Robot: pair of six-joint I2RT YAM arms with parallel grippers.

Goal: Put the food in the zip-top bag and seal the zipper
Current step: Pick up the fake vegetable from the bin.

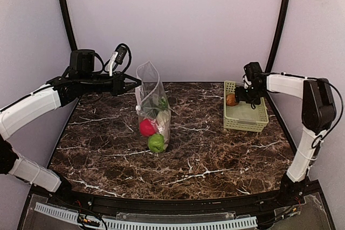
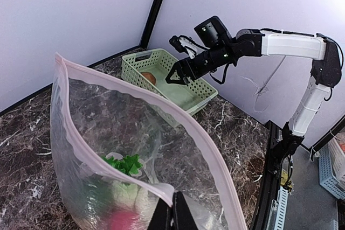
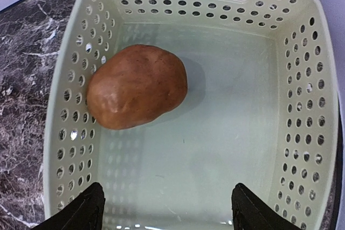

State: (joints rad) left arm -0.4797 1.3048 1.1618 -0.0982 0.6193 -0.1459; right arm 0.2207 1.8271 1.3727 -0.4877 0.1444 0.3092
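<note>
The clear zip-top bag (image 1: 152,106) stands upright on the table with its mouth held open. Inside it lie a red apple (image 1: 147,127), a green apple (image 1: 156,143) and a white radish with green leaves (image 2: 126,164). My left gripper (image 2: 173,208) is shut on the bag's pinkish zipper (image 2: 102,87) rim and holds it up; it also shows in the top view (image 1: 136,83). My right gripper (image 3: 164,208) is open above the pale green basket (image 3: 302,106), over its bare floor. A brown piece of food (image 3: 137,85) lies in the basket, ahead and left of the fingers.
The basket (image 1: 245,112) sits at the table's back right, close to the right edge. Purple walls and black frame posts (image 1: 63,9) close in the back and sides. Dark marble table (image 1: 215,154) lies between bag and basket.
</note>
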